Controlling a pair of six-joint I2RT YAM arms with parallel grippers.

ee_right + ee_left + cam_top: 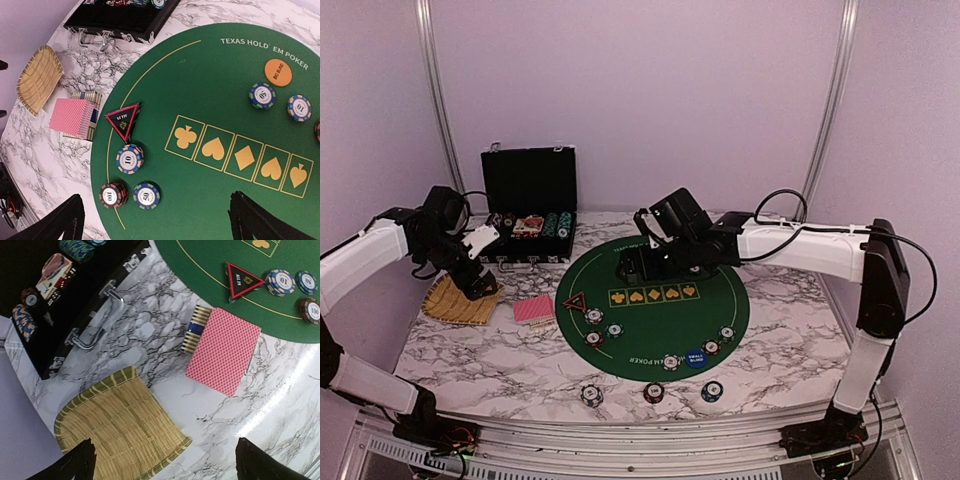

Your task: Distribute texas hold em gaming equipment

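Nearest us in the wrist views, both end effectors stand spread and carry nothing. The left end effector (167,465) hangs above the woven tray (120,425) at the lower left of its frame, and the right end effector (160,220) hangs above the green mat (210,90). Outward from the left one, the red-backed playing cards (223,350) lie as one stack on the bench (150,330), just off the mat's edge. On the mat we see the triangle (123,120), striped poker chips (129,158) in several groups, the orange disc (278,72) and, at lower centre of the top view, the blue disc (695,359). We judge the chips and markers largely handed out. The cards are not yet dealt, the suit boxes (245,157) are bare, and the open case (528,205) holds more chips.
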